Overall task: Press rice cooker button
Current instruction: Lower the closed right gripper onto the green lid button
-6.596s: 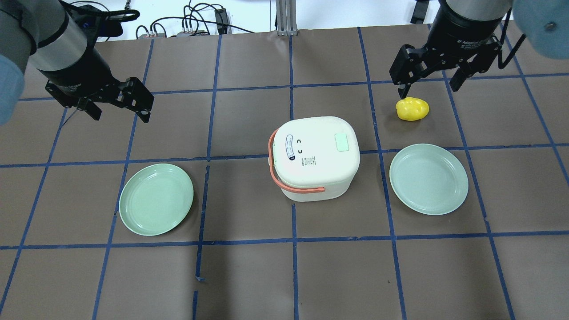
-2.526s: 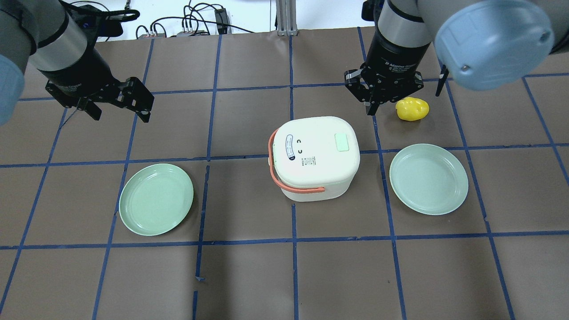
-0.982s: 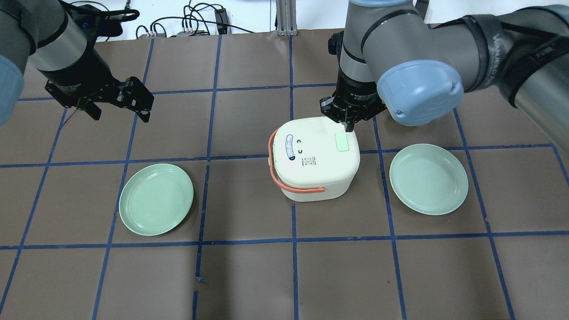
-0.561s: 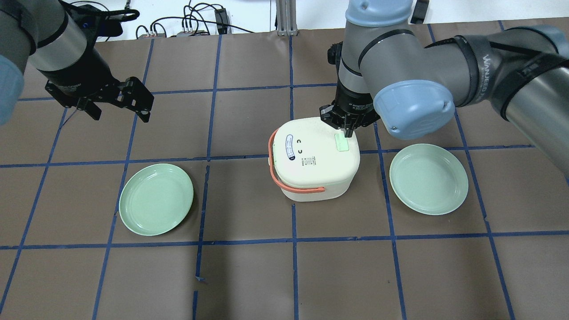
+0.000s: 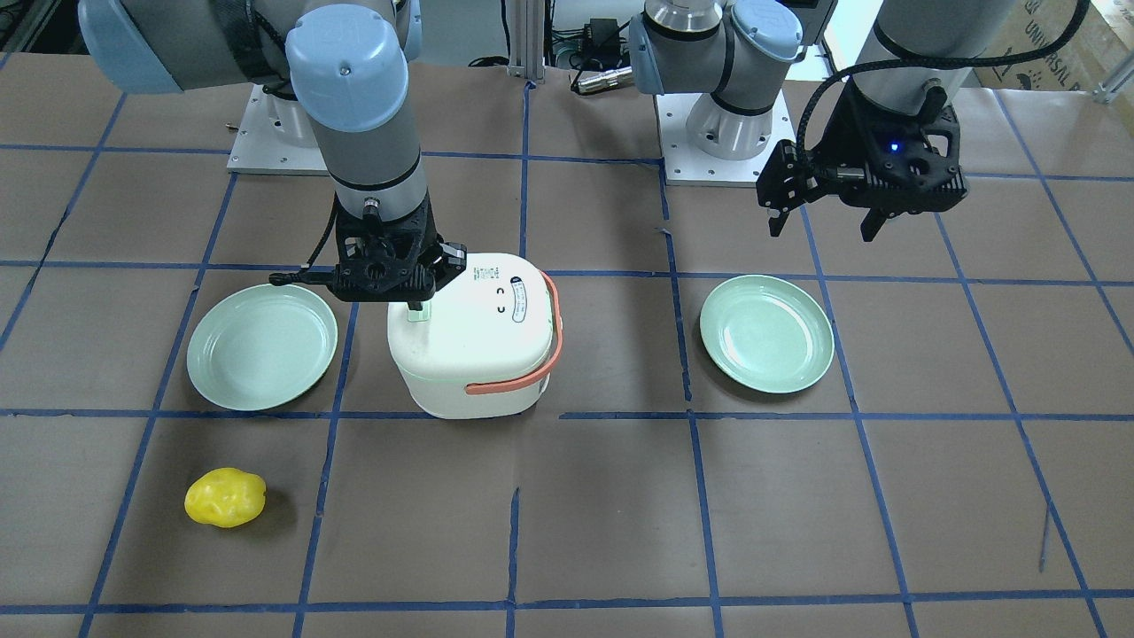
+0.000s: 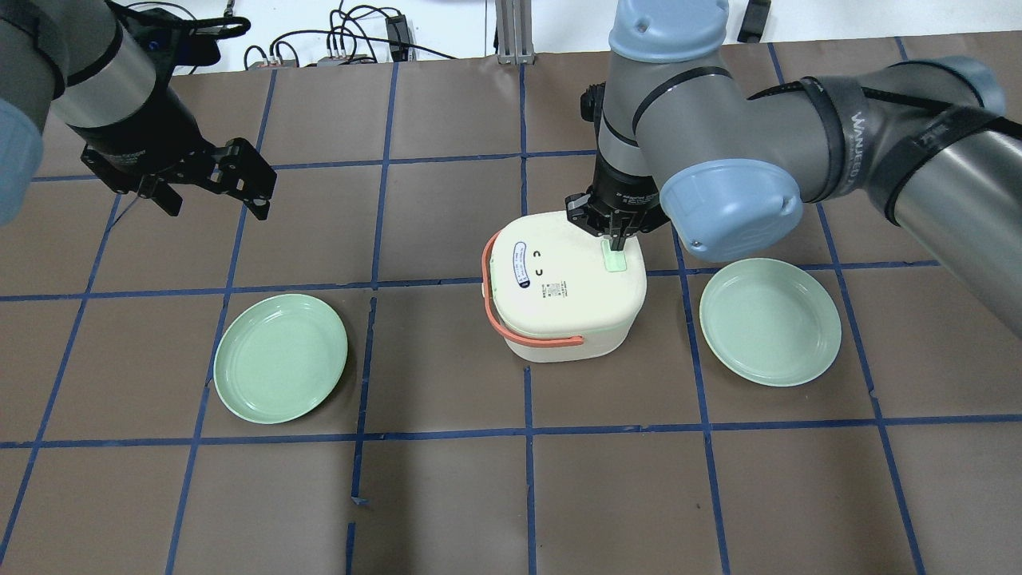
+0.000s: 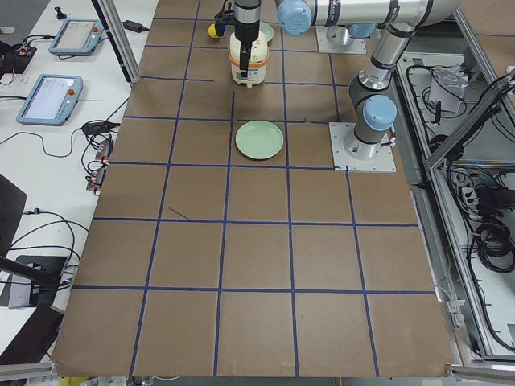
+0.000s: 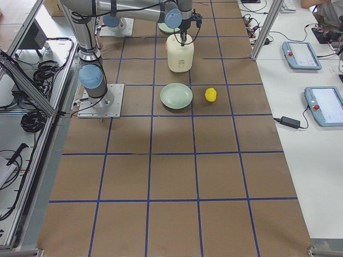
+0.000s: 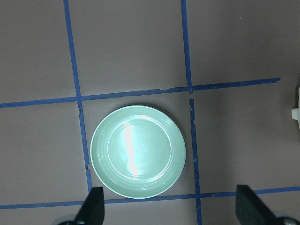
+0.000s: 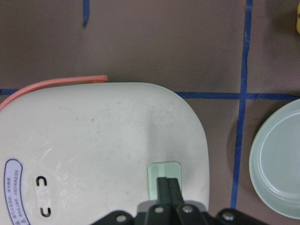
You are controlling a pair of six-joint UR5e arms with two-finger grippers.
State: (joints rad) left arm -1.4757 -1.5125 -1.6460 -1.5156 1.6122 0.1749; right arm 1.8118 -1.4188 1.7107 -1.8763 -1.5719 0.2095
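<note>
The white rice cooker (image 6: pixel 559 303) with an orange handle stands mid-table. Its pale green button (image 6: pixel 616 263) is on the lid's right side. My right gripper (image 6: pixel 617 243) is shut, and its joined fingertips point straight down onto the button. The right wrist view shows the fingertips (image 10: pixel 167 185) against the button (image 10: pixel 164 169). The front view shows the same contact, right gripper (image 5: pixel 415 306) on cooker (image 5: pixel 478 354). My left gripper (image 6: pixel 217 209) is open and empty, hovering over the far left of the table, well away from the cooker.
A green plate (image 6: pixel 281 358) lies left of the cooker and another green plate (image 6: pixel 770 321) lies right of it. A yellow lumpy object (image 5: pixel 225 497) lies behind the right plate; my right arm hides it in the overhead view.
My right arm swung from beside the yellow object to over the cooker. Its gripper shut and came down onto the green button. My left arm has not moved.
</note>
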